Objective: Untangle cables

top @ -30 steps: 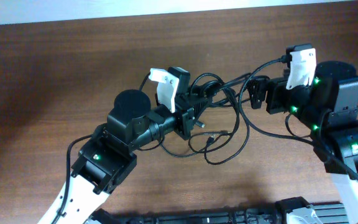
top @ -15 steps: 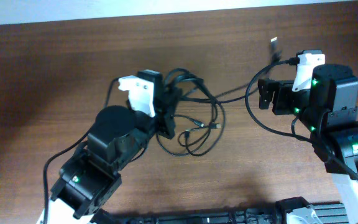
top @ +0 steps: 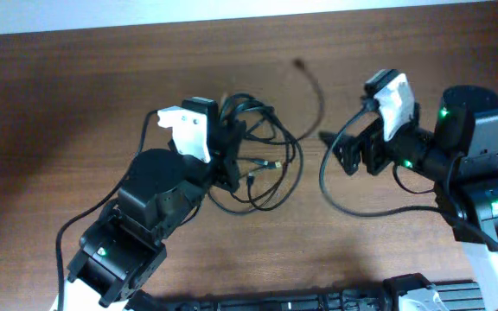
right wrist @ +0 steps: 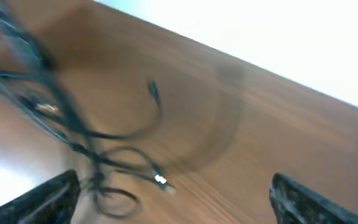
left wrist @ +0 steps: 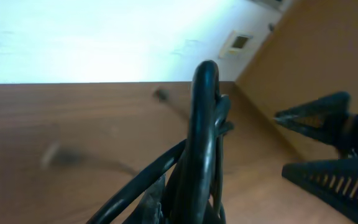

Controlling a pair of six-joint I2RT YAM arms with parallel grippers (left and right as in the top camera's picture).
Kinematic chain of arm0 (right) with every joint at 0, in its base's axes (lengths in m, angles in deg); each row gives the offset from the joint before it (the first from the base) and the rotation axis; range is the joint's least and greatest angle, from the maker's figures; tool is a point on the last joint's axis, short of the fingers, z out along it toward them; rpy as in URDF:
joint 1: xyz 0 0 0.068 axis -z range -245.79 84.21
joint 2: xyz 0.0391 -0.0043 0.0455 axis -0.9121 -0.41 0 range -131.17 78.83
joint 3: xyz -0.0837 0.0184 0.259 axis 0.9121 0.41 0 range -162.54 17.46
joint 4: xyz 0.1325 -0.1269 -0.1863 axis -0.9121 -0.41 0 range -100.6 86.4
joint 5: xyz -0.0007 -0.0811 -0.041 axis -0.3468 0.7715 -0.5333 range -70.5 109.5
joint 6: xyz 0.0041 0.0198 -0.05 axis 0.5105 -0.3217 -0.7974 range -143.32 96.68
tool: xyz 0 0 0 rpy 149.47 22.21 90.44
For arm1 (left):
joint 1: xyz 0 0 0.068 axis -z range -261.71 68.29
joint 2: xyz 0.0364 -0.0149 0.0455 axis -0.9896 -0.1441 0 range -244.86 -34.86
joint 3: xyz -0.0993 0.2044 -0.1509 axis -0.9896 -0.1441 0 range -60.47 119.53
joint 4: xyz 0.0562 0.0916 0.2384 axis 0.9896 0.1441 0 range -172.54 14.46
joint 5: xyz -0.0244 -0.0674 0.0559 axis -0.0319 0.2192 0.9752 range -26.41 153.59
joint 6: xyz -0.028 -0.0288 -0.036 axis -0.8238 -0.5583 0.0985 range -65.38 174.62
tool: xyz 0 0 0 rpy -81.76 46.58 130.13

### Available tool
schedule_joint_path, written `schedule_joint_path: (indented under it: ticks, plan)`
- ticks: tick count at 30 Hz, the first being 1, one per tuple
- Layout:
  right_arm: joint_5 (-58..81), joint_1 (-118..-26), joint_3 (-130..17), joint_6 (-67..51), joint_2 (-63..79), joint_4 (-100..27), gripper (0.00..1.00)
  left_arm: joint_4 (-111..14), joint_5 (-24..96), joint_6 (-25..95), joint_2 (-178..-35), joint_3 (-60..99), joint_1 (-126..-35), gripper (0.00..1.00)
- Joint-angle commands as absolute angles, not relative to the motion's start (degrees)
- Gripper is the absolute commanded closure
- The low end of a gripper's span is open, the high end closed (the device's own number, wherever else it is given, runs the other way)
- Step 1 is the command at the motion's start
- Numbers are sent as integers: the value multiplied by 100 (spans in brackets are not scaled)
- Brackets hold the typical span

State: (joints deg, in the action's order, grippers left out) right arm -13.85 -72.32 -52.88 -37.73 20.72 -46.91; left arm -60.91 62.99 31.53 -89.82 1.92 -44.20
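Observation:
The cables (top: 262, 164) are a bunch of thin black cords with small plugs, held up in the air near the table's middle. My left gripper (top: 230, 155) is shut on the bunch's left side. In the left wrist view a cable loop (left wrist: 204, 124) rises right in front of the camera and hides the left gripper (left wrist: 191, 208). One loose cable end (top: 311, 82), blurred, curves toward the back. My right gripper (top: 346, 157) stands open right of the bunch and apart from it. In the right wrist view the cables (right wrist: 73, 134) and a plug (right wrist: 160, 180) lie beyond the open right gripper (right wrist: 176, 199).
The right arm's own thicker black wire (top: 328, 186) loops over the wooden table (top: 76, 104) below its gripper. The table's back edge (top: 249, 22) meets a white wall. From the left wrist view the right gripper (left wrist: 328, 146) shows at the right.
My left gripper has pulled the bunch to the left. The cable end that reached up beside the right gripper has swung left to the back middle. My right gripper has swung down and left toward the bunch.

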Motion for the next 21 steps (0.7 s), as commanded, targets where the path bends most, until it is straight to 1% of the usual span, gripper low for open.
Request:
schedule_joint_path:
  ticks: [1,5,7,9,12,14,16,17,18,20,21]
  plan:
    - [-3387,-7217,-5350,-4433,2155,-4404,13,-6323,5381,3240,-9030,290,-4437,100]
    - [-4143,-7217,-5350,-4433,2157,-4118,24,-6515,4780,3240,-9242,290,-4437,100]
    - [-4200,-7217,-5350,-4433,2157,-4103,28,-6631,4522,3238,-9347,290,-4437,100]
    - [-4200,-7214,-5350,-4433,2157,-4103,38,-6839,4170,3240,-9468,290,-4437,100]
    - [-4154,-7214,-5347,-4433,2155,-4107,49,-6983,4011,3229,-9566,290,-4437,100]
    - [-4132,-7214,-5347,-4433,2146,-4105,49,-7059,3842,3218,-9594,290,-4437,100]
    - [-4132,-7214,-5347,-4433,2146,-4105,54,-7110,3739,3218,-9592,290,-4437,100]
    - [-4132,-7214,-5347,-4433,2146,-4105,59,-7112,3739,3218,-9592,290,-4437,100]
    - [-4128,-7214,-5347,-4433,2146,-4105,59,-7116,3739,3218,-9592,290,-4437,100]
    - [-4014,-7214,-5347,-4431,2146,-4107,63,-7140,3683,3221,-9592,290,-4437,100]
    - [-3964,-7214,-5347,-4431,2146,-4109,68,-7188,3547,3218,-9592,290,-4437,100]
